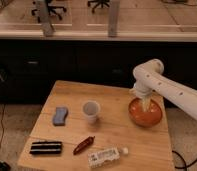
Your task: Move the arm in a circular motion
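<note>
Camera view gives me the arm (pixel 164 89) coming in from the right edge, its elbow joint high over the far right part of the tabletop (pixel 112 95) and its last segment pointing straight down. The gripper (pixel 144 104) hangs inside the mouth of the orange bowl (pixel 142 120), or just above it; I cannot tell which, nor whether the jaws are apart or together.

I judge the circle to be under way rather than finished, since nothing here marks a start or an end point. The next move calls for a smooth sweep of the tip along a round path, and I would lift it clear of the bowl's rim first, so that a sideways swing does not catch the wall and drag the bowl.

For room, the bowl sits near the right edge of the tabletop, so a wide loop to the right carries the tip out past that edge, which is harmless in the air. To the left stands a white cup (pixel 91 111), well apart from the bowl, with a blue sponge (pixel 60 115) beyond it. A bottle (pixel 107 156) lies on its side along the near edge. The dark cabinet (pixel 92 60) behind limits a loop going far back.
</note>
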`<action>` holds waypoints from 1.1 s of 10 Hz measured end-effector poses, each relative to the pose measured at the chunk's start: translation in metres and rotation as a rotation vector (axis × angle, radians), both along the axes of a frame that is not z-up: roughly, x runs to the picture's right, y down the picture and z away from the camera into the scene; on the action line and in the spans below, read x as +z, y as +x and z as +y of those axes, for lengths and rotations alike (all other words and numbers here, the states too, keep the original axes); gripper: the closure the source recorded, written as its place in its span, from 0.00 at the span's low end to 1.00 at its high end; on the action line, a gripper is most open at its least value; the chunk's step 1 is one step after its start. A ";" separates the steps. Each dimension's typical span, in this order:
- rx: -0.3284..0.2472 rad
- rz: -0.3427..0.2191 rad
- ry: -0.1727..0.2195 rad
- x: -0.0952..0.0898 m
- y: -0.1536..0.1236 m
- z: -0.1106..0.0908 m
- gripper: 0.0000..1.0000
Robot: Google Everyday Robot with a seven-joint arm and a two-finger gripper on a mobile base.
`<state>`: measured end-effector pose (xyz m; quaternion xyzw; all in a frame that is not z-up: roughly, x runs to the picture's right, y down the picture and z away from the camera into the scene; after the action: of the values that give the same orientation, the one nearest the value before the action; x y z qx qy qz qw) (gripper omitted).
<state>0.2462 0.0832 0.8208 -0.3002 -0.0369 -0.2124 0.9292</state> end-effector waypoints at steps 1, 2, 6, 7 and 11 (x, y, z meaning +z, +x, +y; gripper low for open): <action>0.001 -0.003 0.001 0.000 0.000 0.000 0.20; 0.000 -0.007 0.001 0.000 -0.001 0.000 0.20; 0.003 -0.005 0.004 -0.004 0.004 0.003 0.20; 0.003 -0.005 0.004 -0.004 0.005 0.004 0.20; -0.014 -0.011 0.006 -0.009 -0.001 0.009 0.20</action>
<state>0.2455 0.0918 0.8120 -0.2966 -0.0394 -0.2205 0.9284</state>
